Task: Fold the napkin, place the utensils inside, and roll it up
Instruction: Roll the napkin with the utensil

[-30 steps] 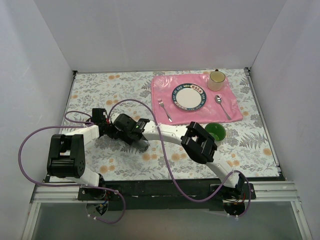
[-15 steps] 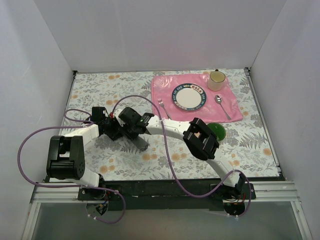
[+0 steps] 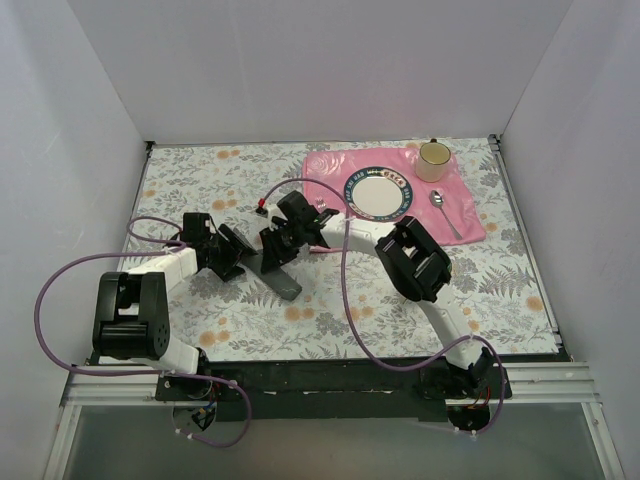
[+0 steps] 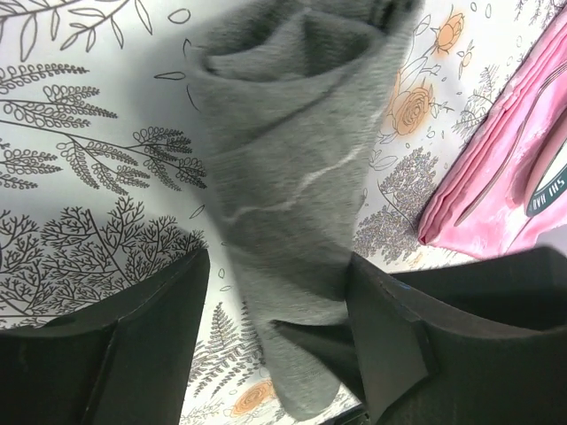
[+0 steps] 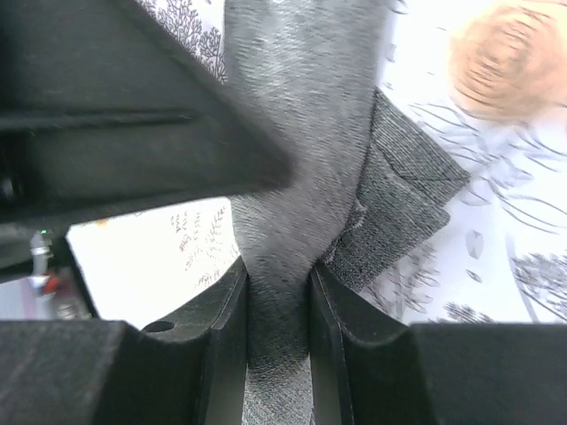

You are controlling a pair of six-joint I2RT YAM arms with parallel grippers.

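Top external shows one napkin (image 3: 283, 282), one plate (image 3: 379, 191), one spoon (image 3: 445, 212).

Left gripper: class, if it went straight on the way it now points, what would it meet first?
The napkin: it lies between the open jaws of the left gripper and stretches on ahead. The pink placemat sits further on and off to the right, though depth is unclear.

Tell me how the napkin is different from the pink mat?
The napkin is dark grey; the mat is shiny pink. The napkin is bunched into a narrow bundle, pinched by the right gripper; the mat lies flat, carrying a plate, cup and spoon. Both are soft sheets.
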